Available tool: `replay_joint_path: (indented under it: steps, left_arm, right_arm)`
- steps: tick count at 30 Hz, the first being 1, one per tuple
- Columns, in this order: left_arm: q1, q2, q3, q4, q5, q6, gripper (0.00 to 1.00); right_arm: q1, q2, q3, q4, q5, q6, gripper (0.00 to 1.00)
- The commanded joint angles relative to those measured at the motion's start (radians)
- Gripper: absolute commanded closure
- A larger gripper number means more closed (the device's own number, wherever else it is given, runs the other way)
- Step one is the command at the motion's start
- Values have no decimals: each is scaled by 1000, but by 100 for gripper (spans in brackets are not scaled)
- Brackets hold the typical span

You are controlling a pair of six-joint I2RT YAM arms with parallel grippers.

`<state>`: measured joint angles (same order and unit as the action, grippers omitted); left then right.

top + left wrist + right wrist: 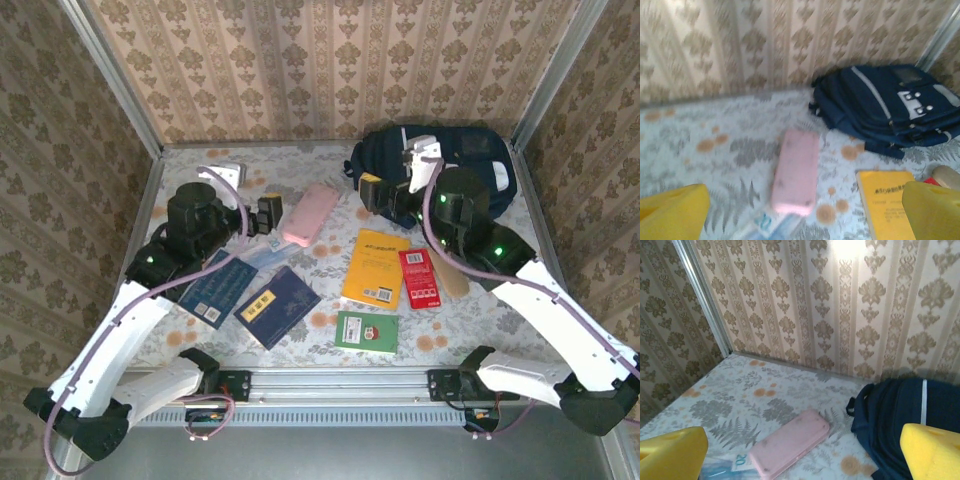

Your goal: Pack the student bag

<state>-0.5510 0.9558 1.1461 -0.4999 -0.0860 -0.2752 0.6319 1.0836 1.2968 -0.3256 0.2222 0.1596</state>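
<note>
The student bag (455,160), a big dark navy backpack with a thin white stripe, lies flat at the back right of the table; it also shows as the bag (890,102) and the bag (912,420). A pink case (312,213) lies in the middle. My left gripper (263,215) hovers just left of the case, open and empty. My right gripper (373,190) hangs open between the case and the bag's left end. In the left wrist view the pink case (796,172) lies ahead of my gripper (802,217). The right wrist view has the case (790,442) low between the yellow fingers (672,455).
A yellow book (375,267), red booklet (419,277), green booklet (367,331) and two navy books (277,305) lie spread over the front half. A blue-printed paper (767,225) pokes out beneath the case. Patterned walls close three sides.
</note>
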Motion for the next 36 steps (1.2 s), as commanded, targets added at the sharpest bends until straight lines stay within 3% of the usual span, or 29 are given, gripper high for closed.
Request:
replay_joint_path:
  steps: [1, 2, 4, 7, 9, 12, 17, 21, 24, 26, 30, 36]
  left_arm:
    - [142, -25, -82, -131, 105, -235, 0]
    - [210, -42, -125, -76, 189, -310, 0]
    - [293, -32, -164, -7, 292, -382, 0]
    - [306, 83, -85, -68, 369, -372, 0]
    - [299, 160, -48, -70, 428, -345, 0]
    - [250, 227, -9, -73, 379, -305, 0]
    - [157, 299, 116, -169, 267, -215, 0]
    - [124, 302, 124, -154, 268, -137, 0]
    - [123, 293, 84, -140, 308, -135, 0]
    - [122, 282, 58, -122, 341, -142, 0]
    - [111, 270, 41, -80, 395, -135, 0]
    - [101, 242, 8, -20, 461, -118, 0]
  right_arm:
    - [-16, -21, -38, -145, -59, 88, 0]
    - [-34, -52, -92, -65, -50, 160, 0]
    - [-135, -29, -100, -33, -183, 277, 0]
    - [-276, 137, 22, -148, -385, 394, 0]
    - [-293, 187, 12, -57, -481, 418, 0]
    - [-293, 239, -29, 67, -394, 492, 0]
    - [-322, 454, 159, -99, -323, 357, 0]
    - [-359, 627, 298, -160, -238, 322, 0]
    - [-412, 812, 517, -349, -237, 315, 0]
    - [-444, 853, 525, -305, -257, 255, 1]
    - [-538, 990, 654, -324, -423, 251, 18]
    - [-556, 1245, 1043, -585, -431, 140, 21]
